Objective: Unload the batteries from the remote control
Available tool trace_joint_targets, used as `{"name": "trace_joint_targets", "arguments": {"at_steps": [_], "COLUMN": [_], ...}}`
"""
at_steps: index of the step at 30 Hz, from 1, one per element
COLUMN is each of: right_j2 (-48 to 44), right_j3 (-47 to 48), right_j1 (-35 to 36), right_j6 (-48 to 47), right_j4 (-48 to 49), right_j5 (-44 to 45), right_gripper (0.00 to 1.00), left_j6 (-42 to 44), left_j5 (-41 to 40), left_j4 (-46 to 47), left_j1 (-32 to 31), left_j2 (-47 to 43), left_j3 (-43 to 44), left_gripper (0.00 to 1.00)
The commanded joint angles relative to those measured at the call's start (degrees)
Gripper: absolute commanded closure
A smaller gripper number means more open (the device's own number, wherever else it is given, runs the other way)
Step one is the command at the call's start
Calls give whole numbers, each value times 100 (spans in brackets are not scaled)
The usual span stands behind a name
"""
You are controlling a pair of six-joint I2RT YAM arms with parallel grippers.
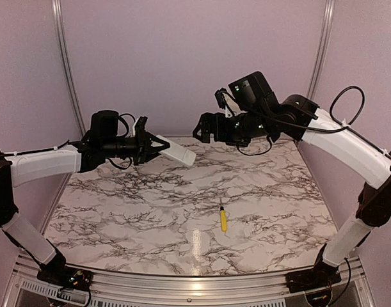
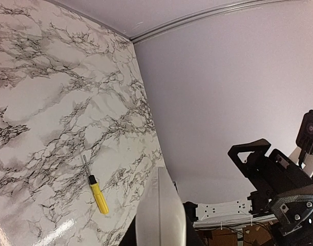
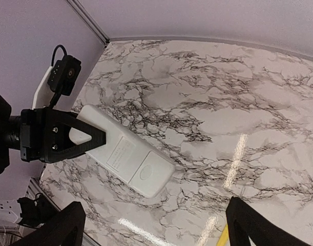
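**Above the far side of the desk: remote clamped in the air, other arm facing it**

In mid-air over the back left part of the desk [image 1: 118, 211], the left end effector [image 1: 155, 145] is clamped on one end of the remote [image 1: 177, 151]. Both black fingers pinch the white bar across its thickness. The remote is clear of the desk and touches nothing else. It sticks out past the fingers toward the right arm, with its free end tipped slightly down in the top view.

In the right wrist view the remote's broad face is toward the camera. It shows a pale label [image 3: 120, 152] near the middle and a square panel [image 3: 148, 173] with an oval dimple at the free end. The panel sits flush with the body. The left wrist view shows only the remote's thin edge, blurred and close to the lens.

The right end effector [image 1: 201, 130] hangs in the air near the back wall [image 1: 195, 57], level with the remote and pointed at it. Its fingers are spread wide apart with nothing between them. There is a gap between it and the remote's free end, so the two are near but not touching.

A yellow-handled screwdriver [image 1: 223, 219] lies flat on the desk, right of centre and nearer the front. It is well apart from both arms, with its dark shaft pointing toward the back.
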Motion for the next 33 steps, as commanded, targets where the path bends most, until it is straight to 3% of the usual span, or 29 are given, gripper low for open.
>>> {"name": "trace_joint_targets", "arguments": {"at_steps": [1,5,12,18,33], "right_j2": [-457,-608,-506,-278,-37], "right_j3": [-598,-1161,-1278,-1029,-920], "right_j1": [-229,-405,-455,-457,-461], "right_j6": [976,1438,2071,2285,2429], "right_j4": [895,1490,1956,2151,2228], "right_j5": [-623,-1307,-1818,-2191,-2338], "right_gripper": [6,12,19,24,48], "left_j6": [-709,-1531,-3008,-2702,-2887], "left_j5": [350,693,1095,1102,949], "left_j4": [679,1977,4455,3929,4215], "left_j1": [171,249,263,261,264], "left_j2": [-171,-221,36,83,219], "left_j3": [-188,-497,-787,-658,-858], "left_gripper": [100,100,100,100,100]}}
